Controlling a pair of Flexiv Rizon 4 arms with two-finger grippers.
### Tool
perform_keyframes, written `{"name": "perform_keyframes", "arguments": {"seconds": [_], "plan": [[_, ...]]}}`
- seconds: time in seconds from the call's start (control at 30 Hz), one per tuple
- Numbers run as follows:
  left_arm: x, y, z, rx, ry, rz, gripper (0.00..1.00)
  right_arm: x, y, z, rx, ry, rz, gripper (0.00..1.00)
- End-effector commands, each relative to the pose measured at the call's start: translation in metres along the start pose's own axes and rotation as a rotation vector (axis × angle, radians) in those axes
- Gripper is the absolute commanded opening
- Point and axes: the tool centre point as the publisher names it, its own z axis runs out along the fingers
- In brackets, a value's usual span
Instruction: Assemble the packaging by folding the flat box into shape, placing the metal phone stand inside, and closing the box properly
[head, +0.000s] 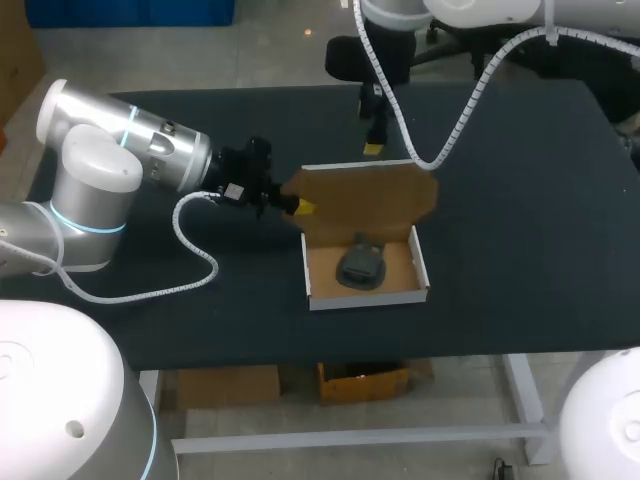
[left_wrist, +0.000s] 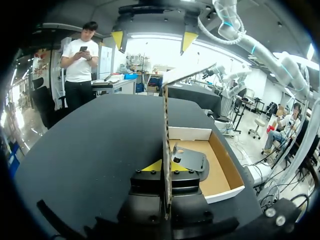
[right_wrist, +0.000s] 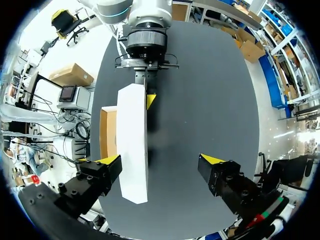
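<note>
A shallow white cardboard box with a brown inside (head: 370, 298) lies open on the dark surface (head: 520, 220), just ahead of the left fingers (head: 301, 207) and to one side of the panel they hold. A dark grey metal phone stand (head: 360, 266) lies flat on the box floor, about midway between the walls and touching none of them, as far as the head view shows.

The box's brown cardboard lid (head: 370, 192) rises from the back wall and stands close to upright. Its brown face is turned toward the stand, and its white outer face is turned toward the right fingers (head: 372, 148). The left fingers are closed narrow on the lid's end edge, one yellow tip on either face (the left wrist view shows the board edge-on, pinched between them). The right fingers are spread wide and hold nothing. They hang above and behind the lid. In the right wrist view the lid's white face passes under the gap, much nearer one finger than the other.

The box's long axis runs the same way the left fingers point, and the lid's long edge runs along it, straight away from them. The stand's long axis lies across that line, from the back wall to the front wall. Its narrower end is toward the lid and its broader end toward the front wall.
</note>
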Motion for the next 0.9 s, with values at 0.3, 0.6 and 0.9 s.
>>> {"name": "perform_keyframes", "arguments": {"seconds": [0.3,0.6,0.9], "plan": [[0.000,0.002,0.001,0.001,0.002,0.001,0.00,-0.002,-0.004,-0.001,0.038,-0.013,0.055,1.00],[0.004,-0.001,0.008,-0.054,-0.065,0.161,0.00,-0.003,-0.021,-0.002,0.071,0.025,0.255,1.00],[0.012,0.002,0.006,-0.075,-0.150,0.290,0.00,0.004,-0.038,0.003,0.012,0.047,0.521,1.00]]}}
